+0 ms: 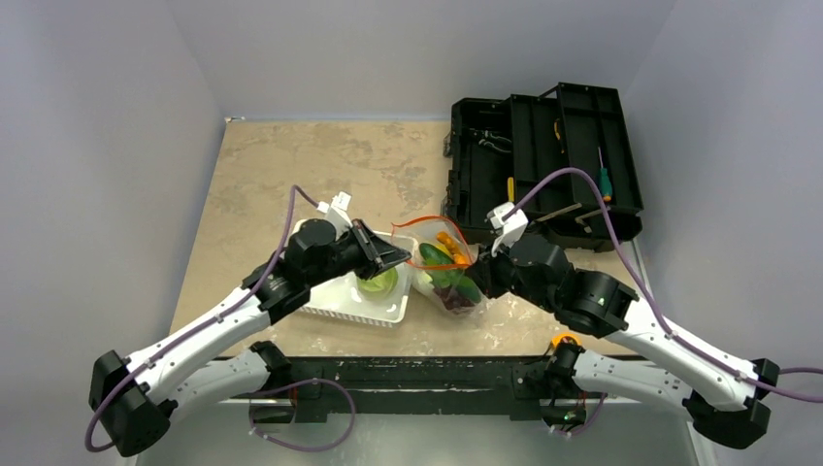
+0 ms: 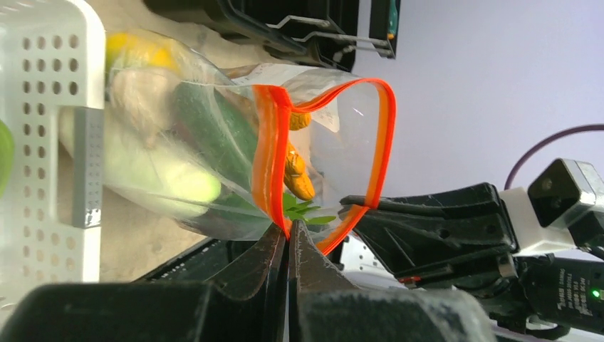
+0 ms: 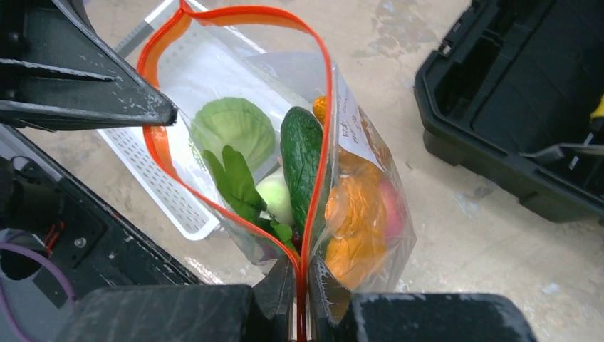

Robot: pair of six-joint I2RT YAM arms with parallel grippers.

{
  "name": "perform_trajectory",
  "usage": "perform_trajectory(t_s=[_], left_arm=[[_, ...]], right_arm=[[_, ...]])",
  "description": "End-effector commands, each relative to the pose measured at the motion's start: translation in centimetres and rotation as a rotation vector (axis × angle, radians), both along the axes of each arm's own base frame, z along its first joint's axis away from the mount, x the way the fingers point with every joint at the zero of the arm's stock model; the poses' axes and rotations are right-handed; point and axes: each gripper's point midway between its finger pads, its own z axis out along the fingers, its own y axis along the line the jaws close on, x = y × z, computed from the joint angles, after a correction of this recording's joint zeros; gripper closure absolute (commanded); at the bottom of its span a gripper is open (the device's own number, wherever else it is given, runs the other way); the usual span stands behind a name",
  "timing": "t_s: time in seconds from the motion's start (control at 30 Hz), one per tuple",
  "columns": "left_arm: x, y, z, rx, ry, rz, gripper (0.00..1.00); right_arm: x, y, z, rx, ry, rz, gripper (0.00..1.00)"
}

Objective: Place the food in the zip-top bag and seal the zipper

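The clear zip-top bag (image 1: 448, 277) stands between my two grippers with its mouth spread open. It holds a green cucumber (image 3: 302, 153), orange pieces (image 3: 355, 214), a pink peach (image 3: 392, 208), a pale radish (image 3: 275, 199) and green leaves (image 3: 235, 178). My left gripper (image 2: 288, 228) is shut on the orange-red zipper (image 2: 265, 157) at one end of the mouth. My right gripper (image 3: 301, 265) is shut on the zipper (image 3: 324, 107) at the other end. A green cabbage (image 1: 378, 282) lies in the white basket, seen through the bag in the right wrist view (image 3: 232, 128). The white slider is not visible.
The white slatted basket (image 1: 342, 303) sits left of the bag, under my left gripper (image 1: 400, 257). The open black toolbox (image 1: 543, 165) with tools stands at the back right, close behind my right gripper (image 1: 477, 277). The black base rail runs along the near edge.
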Motion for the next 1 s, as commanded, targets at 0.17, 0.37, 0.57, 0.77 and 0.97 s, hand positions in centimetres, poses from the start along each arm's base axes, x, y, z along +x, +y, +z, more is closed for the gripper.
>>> perform_trajectory(t_s=[0.17,0.37,0.57,0.77,0.97], left_arm=[[0.4,5.7,2.1,0.155,-0.131,0.144,1.00],[-0.6,6.7,1.5,0.230,-0.160,0.105,1.00],[-2.8,6.3,3.4,0.328,-0.346,-0.113,0.75],[-5.5,5.2,9.6,0.312,-0.677,-0.353,0.52],[-7.0,2.6,11.5,0.427,-0.925,-0.598,0.44]], right_arm=[[2.8,4.5,3.3,0.154,-0.210,0.073,1.00],[3.4,6.1,3.5,0.140,-0.258,0.129,1.00],[3.0,5.5,2.4,0.128,-0.255,0.138,1.00],[2.8,5.5,0.3,0.089,-0.215,0.144,1.00],[2.6,5.8,0.6,0.112,-0.216,0.158,1.00]])
